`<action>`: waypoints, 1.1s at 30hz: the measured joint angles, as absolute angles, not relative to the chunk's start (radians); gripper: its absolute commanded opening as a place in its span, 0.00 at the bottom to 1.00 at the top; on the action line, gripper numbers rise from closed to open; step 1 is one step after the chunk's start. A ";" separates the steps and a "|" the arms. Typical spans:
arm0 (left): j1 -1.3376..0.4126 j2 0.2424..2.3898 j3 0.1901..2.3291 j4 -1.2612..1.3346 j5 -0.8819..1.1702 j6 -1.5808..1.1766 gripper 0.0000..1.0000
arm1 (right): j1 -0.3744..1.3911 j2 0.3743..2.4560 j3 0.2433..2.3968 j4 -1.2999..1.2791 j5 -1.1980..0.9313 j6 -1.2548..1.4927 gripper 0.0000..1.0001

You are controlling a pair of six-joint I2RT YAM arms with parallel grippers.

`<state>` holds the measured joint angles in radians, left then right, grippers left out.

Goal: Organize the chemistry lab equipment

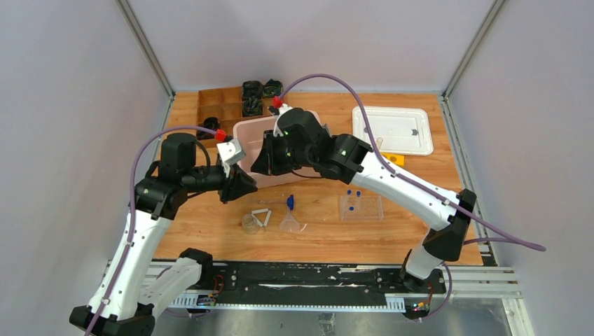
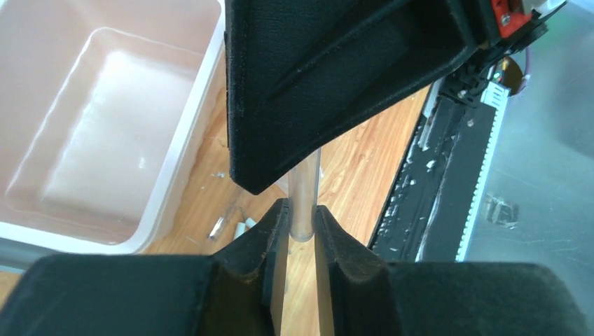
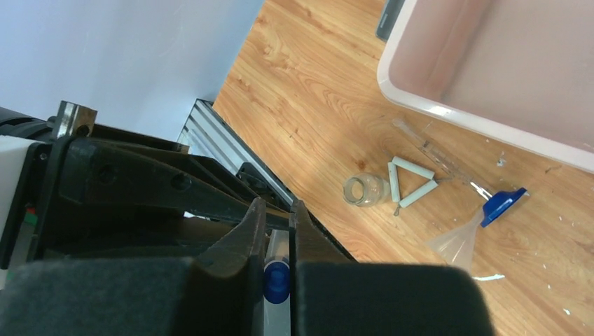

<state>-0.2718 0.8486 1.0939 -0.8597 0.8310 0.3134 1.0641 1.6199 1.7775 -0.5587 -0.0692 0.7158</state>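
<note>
We are holding one blue-capped tube [image 2: 306,199] in the air with our right claw, as the left lets go. It is above the middle of the table, a little toward the left edge, just in front of the pink bin [image 1: 242,133]. Our left claw [image 2: 301,218] is opening around the clear part, and our right claw [image 3: 274,213] is squeezing the end with the blue cap [image 3: 275,281]. So only the right claw is clenched on the tube. We are guessing this is a pass from one claw to the other, or a pull on the cap, but we cannot tell which. Things could be going wrong from here. If the claws are pulling different ways, the tube may be snapping or the cap popping off. If one claw is letting go too soon, the tube may be dropping onto the wood and rolling toward the near edge. The small beaker [image 1: 249,223], the white triangle [image 1: 261,217] and the funnel [image 1: 292,225] are lying close together by the near edge, so a falling tube could be knocking into them. The clear tray [image 1: 361,208] is waiting more toward the right edge.
</note>
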 measured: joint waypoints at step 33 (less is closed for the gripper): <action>-0.273 0.826 1.110 -0.871 0.604 0.283 1.00 | 0.742 1.032 0.928 -0.837 0.520 0.580 0.00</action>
<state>-0.2726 0.8265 1.1095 -0.8715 0.6037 0.2829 0.7418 1.0321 0.9283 -0.8371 0.5201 0.5797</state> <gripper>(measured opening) 0.996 0.141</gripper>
